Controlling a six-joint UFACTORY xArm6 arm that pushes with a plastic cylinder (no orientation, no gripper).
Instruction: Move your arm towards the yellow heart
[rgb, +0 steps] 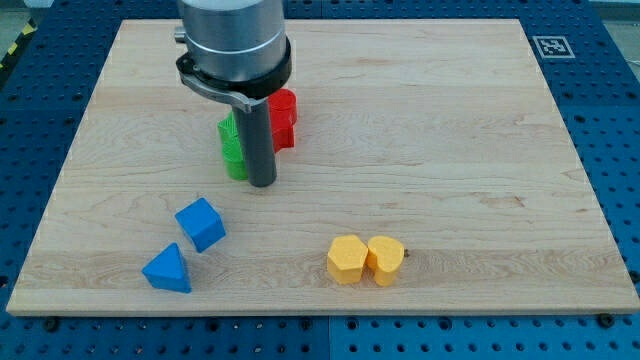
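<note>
Nearest the view's bottom, the yellow heart (386, 259) lies flat on the counter (450, 150), at about four o'clock from my tip (262, 183) and well apart from it. Its left side touches a yellow hexagon-like block (347, 259). I judge the heart's long axis to run roughly top to bottom of the view, but which way its point faces I cannot tell.

At about seven o'clock from my tip sit a blue cube (201, 223) and, farther off, a blue triangle (167, 269), both apart from the route.

My tip rests on the wood just beside a green block (233, 145), with a red block (283, 118) behind at one o'clock. The rod has no jaws and holds nothing.

Though the heart's twelve o'clock side is unobstructed, a straight slide toward four o'clock would, I judge, likely nudge its yellow neighbour.
</note>
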